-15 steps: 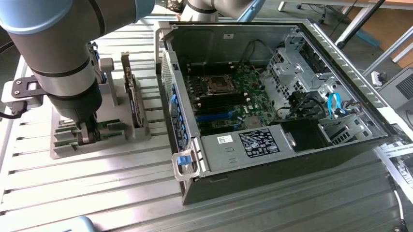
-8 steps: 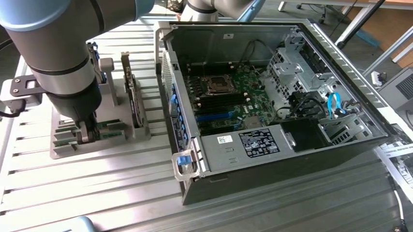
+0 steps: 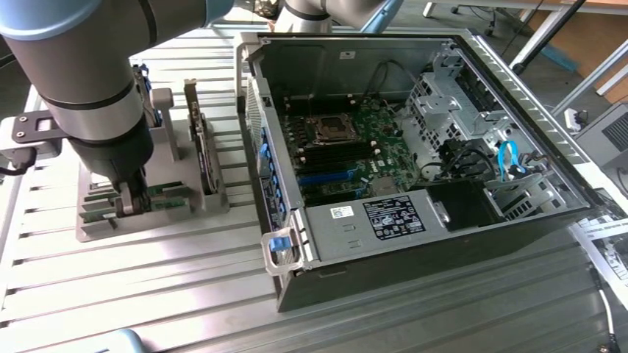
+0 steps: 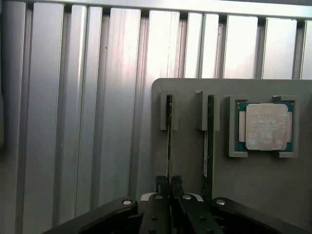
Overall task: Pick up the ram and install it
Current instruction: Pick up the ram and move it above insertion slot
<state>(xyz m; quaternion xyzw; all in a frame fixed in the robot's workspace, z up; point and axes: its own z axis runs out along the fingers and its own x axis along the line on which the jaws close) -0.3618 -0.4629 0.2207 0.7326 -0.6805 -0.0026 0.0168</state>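
Wrist view: fingers (image 4: 160, 184) are drawn close together and clamped on the ram (image 4: 169, 141), one finger on either side of the thin green board, which is seen edge-on. Ram stands on edge in a slot of the grey holder (image 4: 187, 161), its far end sitting between two raised grey guides. Second ram stick (image 4: 209, 141) stands parallel in the next slot, just beside the first and clear of the fingers. Past that, a square silver CPU (image 4: 265, 126) lies flat in a corner-bracket recess on the same holder. Holder rests on the ribbed aluminium surface (image 4: 68, 122). Exterior view: robot arm (image 3: 93, 88) reaches straight down over the holder at the exterior view's left, with the fingers low among the green boards there. Upright expansion card (image 3: 196, 140) stands in the holder just beside the arm, on the side toward the case. Open computer case (image 3: 412, 268) sits on the surface to the exterior view's right of the holder, apart from it. Motherboard (image 3: 358, 147) is exposed inside, with CPU socket (image 3: 332, 130), long black slots (image 3: 339, 156) next to the socket, labelled power supply (image 3: 393, 217) and a blue cable (image 3: 508, 158) by the drive cage.
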